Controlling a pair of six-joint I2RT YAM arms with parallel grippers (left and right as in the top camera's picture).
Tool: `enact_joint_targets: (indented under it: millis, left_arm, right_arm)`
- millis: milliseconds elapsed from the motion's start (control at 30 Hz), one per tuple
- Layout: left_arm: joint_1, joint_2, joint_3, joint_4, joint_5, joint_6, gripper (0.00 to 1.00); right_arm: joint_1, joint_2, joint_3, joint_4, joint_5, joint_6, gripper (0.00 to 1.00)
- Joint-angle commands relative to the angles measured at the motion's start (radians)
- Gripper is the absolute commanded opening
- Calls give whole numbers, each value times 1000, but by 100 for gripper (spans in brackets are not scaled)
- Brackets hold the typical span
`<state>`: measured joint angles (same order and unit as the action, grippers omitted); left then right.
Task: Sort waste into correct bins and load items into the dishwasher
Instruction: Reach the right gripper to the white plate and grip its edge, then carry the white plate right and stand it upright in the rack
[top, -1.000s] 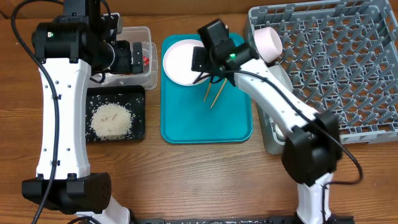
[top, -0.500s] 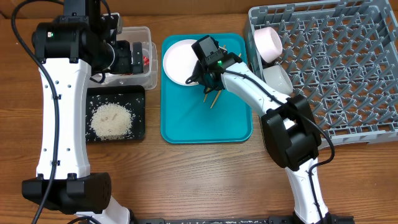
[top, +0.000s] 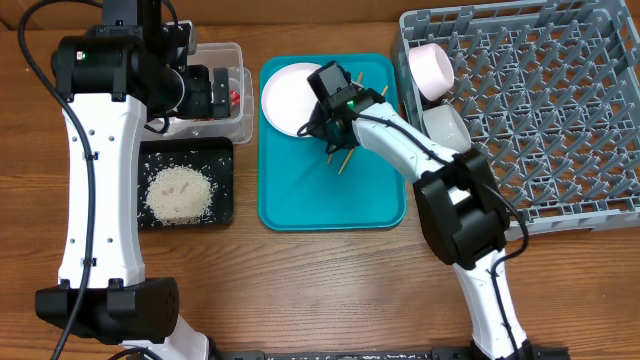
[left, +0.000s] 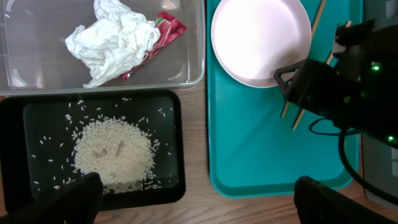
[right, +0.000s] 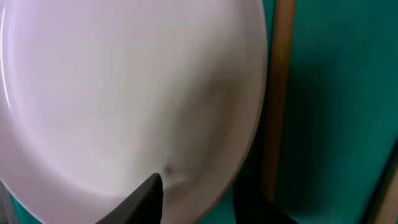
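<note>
Only wrist view: right claw (right: 199, 202) astride plate (right: 124, 93) rim, grip unclear | left claw (left: 202, 199) gaping, empty

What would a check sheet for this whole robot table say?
Surface: wooden table, teal tray on it.
Job's things: napkin and red wrapper in clear tub; rice in black tray; plate and chopsticks on teal tray; bowl and another white dish in rack.
Clutter: nothing seen.
Grippers: left gripper, jaws wide open, empty; right gripper, jaws astride plate's rim, grip unclear.
Cables: black cable along right arm.
Surroundings: nothing seen.
</note>
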<state>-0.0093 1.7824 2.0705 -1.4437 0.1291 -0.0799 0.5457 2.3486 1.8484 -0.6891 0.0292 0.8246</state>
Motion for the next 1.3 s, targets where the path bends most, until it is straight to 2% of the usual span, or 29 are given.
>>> enact_joint_targets:
  millis: [0,133,167,333,500,733,867,1000,1133,1267]
  left_arm:
    - [3,-21,19,4,-6,-10,100]
    - [3,-21,19,4,-6,-10,100]
    - [3,-21,19,4,-6,-10,100]
    - [3,-21,19,4,-6,-10,100]
    - [3,-21,19,4,-6,-10,100]
    - [3,-21,19,4,-6,-10,100]
    - [3,-21,19,4,-6,-10,100]
    - [3,-21,19,4,-6,-10,100]
    - [3,-21,19,4,-6,-10,100]
    - [3,-21,19,4,-6,-10,100]
  right_arm:
    - [5,33,3,5,-9,23,28]
    - [5,33,3,8,-9,23,6]
    - [4,33,3,6,-10,23,4]
    - [-14,16,21,-9,-24,-12,4]
    - [-58,-72,98,-82,5,-167,4]
    - [-139,-291,216,-212,250,-356,4]
    - [-185,-437,229,-210,420,-450,4]
    - [-233,-541,229,-183,560,-684,4]
    - [-286,-549,224,-183,793,-875,4]
    - [-350,-526,173,-149,838,-1030,4]
